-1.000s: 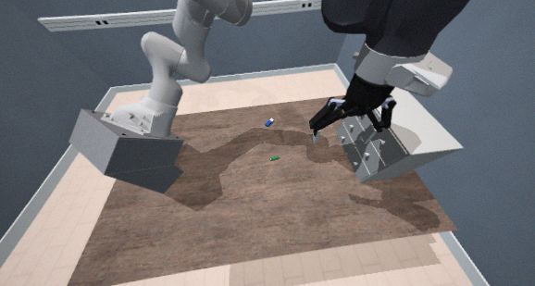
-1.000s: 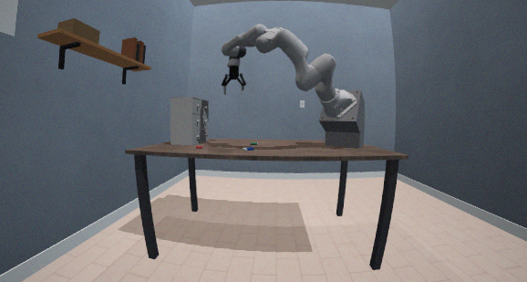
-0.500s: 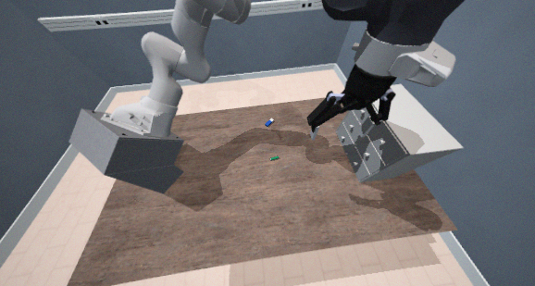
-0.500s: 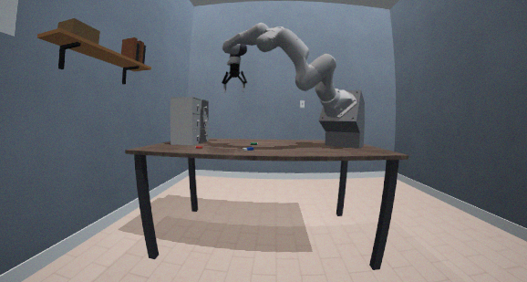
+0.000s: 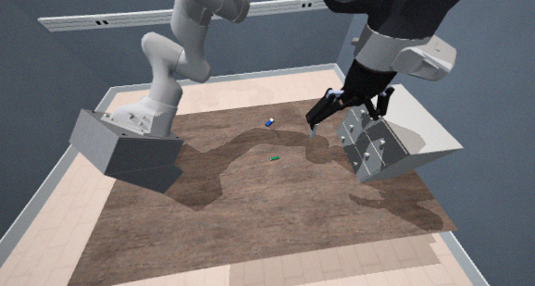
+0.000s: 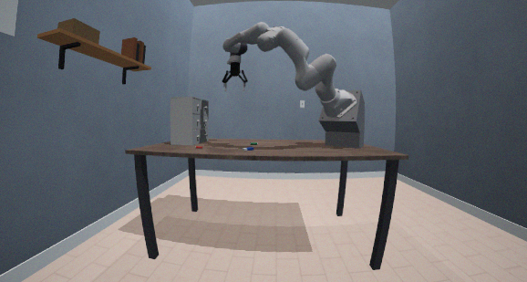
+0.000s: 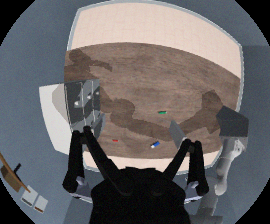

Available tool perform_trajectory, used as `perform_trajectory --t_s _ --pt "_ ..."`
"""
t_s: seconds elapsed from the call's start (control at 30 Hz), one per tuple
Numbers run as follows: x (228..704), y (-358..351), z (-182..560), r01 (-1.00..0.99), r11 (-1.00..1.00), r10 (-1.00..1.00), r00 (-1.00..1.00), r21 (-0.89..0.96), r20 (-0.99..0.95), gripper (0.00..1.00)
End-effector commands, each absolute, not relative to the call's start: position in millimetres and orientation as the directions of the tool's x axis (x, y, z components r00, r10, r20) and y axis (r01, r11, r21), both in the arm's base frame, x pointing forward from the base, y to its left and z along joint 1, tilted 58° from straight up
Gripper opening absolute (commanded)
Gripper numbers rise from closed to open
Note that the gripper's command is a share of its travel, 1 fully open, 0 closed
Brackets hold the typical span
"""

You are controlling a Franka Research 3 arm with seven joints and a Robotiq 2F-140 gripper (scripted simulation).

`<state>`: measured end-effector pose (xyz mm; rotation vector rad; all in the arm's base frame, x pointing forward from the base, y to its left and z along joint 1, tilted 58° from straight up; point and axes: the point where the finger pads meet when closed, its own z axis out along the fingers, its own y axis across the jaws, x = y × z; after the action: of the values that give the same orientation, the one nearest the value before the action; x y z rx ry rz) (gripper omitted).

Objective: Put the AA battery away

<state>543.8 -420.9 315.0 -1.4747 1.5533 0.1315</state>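
A small green cylinder, likely the AA battery, lies near the middle of the table; it also shows in the wrist view. The grey chest stands upright at the table's right end with all its drawers shut, and it also shows in the exterior view. My gripper is open and empty. It hangs high above the table, just in front of the chest's top. In the wrist view its fingers frame the table far below.
A small blue and white object lies farther back on the table. A small red object lies close to the chest's front and is hidden behind my gripper in the top view. The robot's base block stands at the left end.
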Motion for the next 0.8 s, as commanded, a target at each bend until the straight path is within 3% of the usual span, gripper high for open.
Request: perform_trajectory --t_s 0.0,0.77 --pt "541.7 -419.8 315.7 -0.817 0.244 -0.719 0.209 -0.523 -0.663 1.0" --pt "538.9 -420.0 317.5 -0.815 0.235 -0.719 0.221 -0.53 -0.659 1.0"
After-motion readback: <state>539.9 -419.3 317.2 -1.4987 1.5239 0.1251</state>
